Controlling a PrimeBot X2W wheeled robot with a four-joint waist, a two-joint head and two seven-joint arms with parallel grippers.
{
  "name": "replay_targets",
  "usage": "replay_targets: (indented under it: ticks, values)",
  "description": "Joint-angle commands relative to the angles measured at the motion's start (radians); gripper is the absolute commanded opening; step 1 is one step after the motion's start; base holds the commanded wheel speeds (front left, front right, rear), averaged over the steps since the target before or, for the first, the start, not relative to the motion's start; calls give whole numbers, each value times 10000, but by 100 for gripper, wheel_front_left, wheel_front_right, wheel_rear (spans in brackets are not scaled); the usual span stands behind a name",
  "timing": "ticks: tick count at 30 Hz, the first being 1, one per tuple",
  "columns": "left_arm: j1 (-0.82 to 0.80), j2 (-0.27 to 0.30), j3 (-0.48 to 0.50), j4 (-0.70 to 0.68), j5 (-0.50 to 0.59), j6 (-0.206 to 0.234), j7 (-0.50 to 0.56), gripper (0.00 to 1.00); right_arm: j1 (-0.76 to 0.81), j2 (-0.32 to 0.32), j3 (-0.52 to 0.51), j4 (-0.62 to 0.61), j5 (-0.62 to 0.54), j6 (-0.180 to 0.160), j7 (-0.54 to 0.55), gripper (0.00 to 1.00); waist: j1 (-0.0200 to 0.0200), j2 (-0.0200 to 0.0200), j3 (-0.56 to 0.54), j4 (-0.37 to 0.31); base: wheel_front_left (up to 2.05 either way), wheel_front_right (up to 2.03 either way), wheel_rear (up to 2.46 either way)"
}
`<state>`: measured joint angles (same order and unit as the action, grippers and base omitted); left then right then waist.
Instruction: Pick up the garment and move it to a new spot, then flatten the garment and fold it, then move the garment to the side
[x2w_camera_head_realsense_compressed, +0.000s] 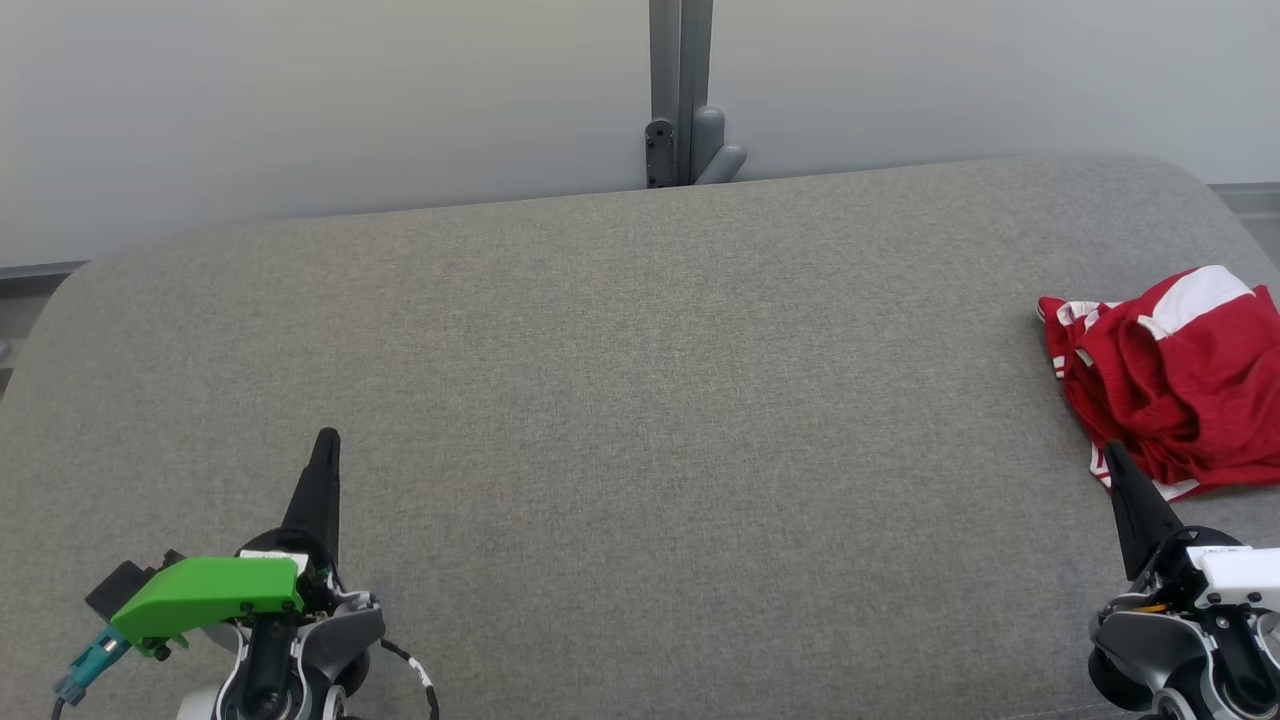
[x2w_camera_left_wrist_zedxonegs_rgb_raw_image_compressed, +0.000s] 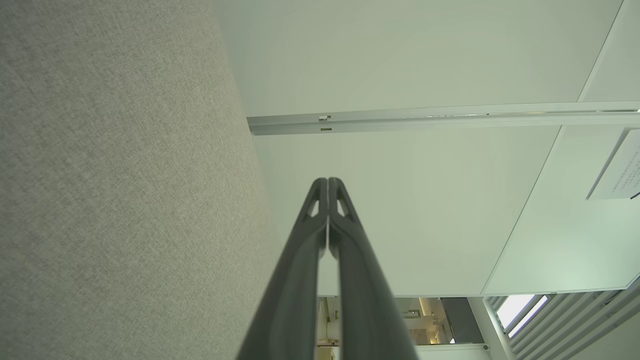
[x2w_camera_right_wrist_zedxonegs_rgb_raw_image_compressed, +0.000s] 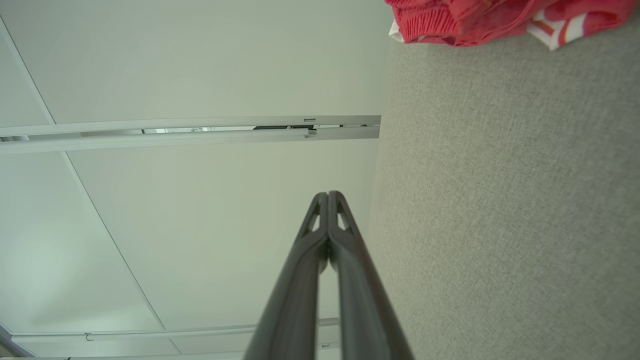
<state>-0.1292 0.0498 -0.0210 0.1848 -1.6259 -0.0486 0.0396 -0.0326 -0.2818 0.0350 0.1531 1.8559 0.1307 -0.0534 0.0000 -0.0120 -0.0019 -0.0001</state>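
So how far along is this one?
Nothing looks done: the red and white garment lies crumpled at the right edge of the grey surface, neither flattened nor folded. Nothing is in hand: the left gripper and right gripper are shut and empty. Picking up, flattening, folding and moving aside all remain.

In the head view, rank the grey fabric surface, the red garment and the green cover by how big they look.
1. grey fabric surface, by far
2. red garment, partly cut off at the picture's edge
3. green cover, smallest even though nearer the camera
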Motion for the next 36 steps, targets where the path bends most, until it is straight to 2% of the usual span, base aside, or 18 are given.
replay_targets:
  ticks: [1,36]
  values:
    - [-95,7,28,-26,-33,-58,-7,0,61,-74,38,-58,133,2,-41,0,0,120,0,0,0,0,0]
    - [-86,7,27,-43,-31,-53,-8,0,94,-680,739,-311,748,2,-704,0,0,120,7,1,0,0,0]
